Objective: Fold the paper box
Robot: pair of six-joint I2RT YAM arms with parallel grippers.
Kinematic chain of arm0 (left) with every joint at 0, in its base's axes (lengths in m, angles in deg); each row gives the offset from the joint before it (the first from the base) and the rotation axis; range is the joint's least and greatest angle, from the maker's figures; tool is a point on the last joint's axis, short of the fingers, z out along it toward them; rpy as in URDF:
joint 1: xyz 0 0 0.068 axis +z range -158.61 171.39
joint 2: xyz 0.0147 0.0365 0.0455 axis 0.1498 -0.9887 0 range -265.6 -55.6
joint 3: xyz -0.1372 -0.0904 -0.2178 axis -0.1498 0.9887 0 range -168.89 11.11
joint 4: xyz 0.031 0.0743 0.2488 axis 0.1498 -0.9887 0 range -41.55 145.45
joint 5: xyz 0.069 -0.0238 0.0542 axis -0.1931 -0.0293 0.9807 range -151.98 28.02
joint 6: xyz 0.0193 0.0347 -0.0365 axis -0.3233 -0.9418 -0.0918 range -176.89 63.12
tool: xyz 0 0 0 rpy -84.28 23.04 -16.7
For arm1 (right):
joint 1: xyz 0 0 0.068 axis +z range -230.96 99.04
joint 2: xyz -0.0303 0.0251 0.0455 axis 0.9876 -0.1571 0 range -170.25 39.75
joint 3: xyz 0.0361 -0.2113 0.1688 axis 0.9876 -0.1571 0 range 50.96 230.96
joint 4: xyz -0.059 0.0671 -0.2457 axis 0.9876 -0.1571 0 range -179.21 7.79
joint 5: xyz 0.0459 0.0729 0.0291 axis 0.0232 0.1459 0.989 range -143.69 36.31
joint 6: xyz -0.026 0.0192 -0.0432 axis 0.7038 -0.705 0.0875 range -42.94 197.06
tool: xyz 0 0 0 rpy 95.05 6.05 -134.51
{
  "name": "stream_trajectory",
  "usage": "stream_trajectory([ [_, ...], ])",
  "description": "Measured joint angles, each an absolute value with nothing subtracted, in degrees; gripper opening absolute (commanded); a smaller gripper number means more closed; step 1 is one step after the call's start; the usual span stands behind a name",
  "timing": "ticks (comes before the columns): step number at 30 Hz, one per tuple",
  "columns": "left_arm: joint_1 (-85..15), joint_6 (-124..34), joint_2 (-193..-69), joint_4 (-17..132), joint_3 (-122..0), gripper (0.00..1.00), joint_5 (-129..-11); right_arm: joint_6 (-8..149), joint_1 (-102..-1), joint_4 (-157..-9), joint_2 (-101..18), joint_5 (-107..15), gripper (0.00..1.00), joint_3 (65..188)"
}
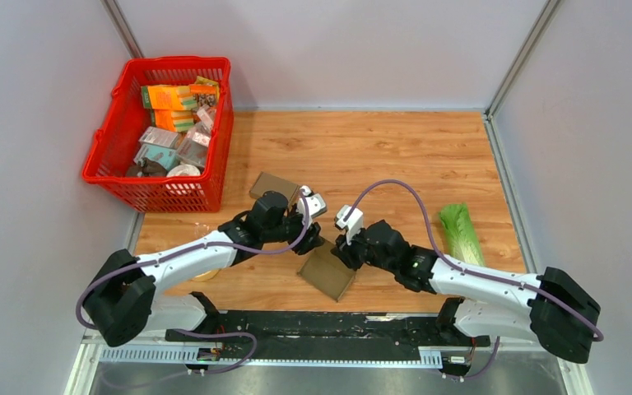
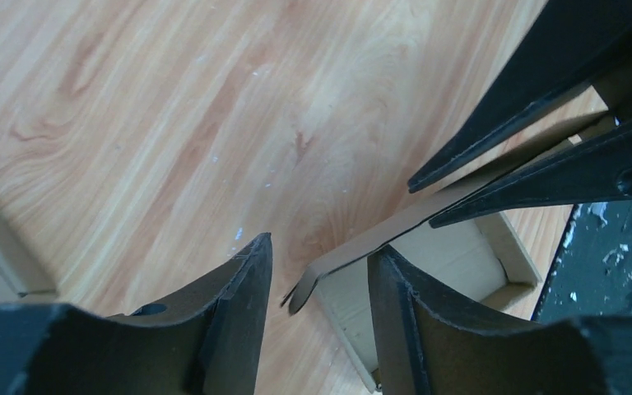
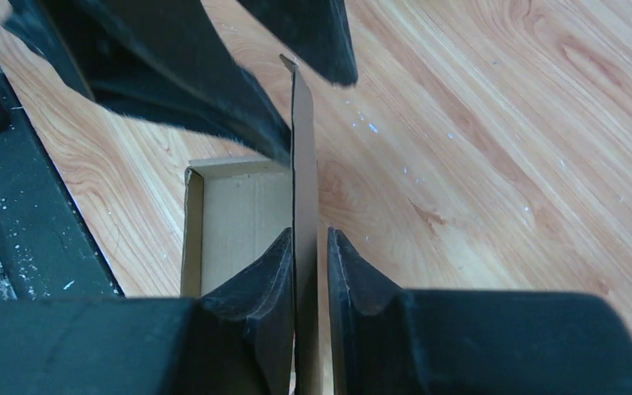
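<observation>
The brown paper box (image 1: 327, 274) lies open on the wooden table between my two arms. In the right wrist view its tall flap (image 3: 304, 140) stands upright beside the box's inside (image 3: 234, 218). My right gripper (image 3: 309, 234) is partly open around that flap and shows in the top view (image 1: 345, 248). My left gripper (image 2: 321, 247) is open. Its fingers (image 2: 243, 304) straddle the flap's curled end (image 2: 306, 290) without clamping it, one finger inside the box. It shows in the top view (image 1: 313, 239) at the box's far corner.
A red basket (image 1: 103, 161) full of packaged goods stands at the back left. A flat brown cardboard piece (image 1: 271, 184) lies behind the left gripper. A green lettuce (image 1: 461, 233) lies at the right. The black base rail (image 1: 321, 326) runs along the near edge.
</observation>
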State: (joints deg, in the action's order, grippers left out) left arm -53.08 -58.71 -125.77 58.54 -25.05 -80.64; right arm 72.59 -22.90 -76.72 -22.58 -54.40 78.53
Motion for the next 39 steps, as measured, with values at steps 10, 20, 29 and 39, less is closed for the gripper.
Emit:
stream_trajectory([
  [10, -53.08, -60.24, -128.74, 57.51, -25.40, 0.43, -83.41, 73.69, -23.54, -77.29, -24.96, -53.17, 0.25, 80.70],
  [20, -53.08, -59.48, -124.92, 56.57, -23.74, 0.30, -78.10, 63.37, -23.67, -93.90, -17.64, -60.25, 0.71, 85.64],
  [29, -53.15, -58.03, -124.66, 55.92, -23.48, 0.24, -77.20, 49.86, -23.67, -106.88, -11.04, -58.99, 0.57, 86.88],
  [39, -55.05, -55.23, -124.50, 53.78, -23.43, 0.09, -74.10, 42.50, -22.75, -111.93, -16.63, -58.97, 0.30, 87.26],
])
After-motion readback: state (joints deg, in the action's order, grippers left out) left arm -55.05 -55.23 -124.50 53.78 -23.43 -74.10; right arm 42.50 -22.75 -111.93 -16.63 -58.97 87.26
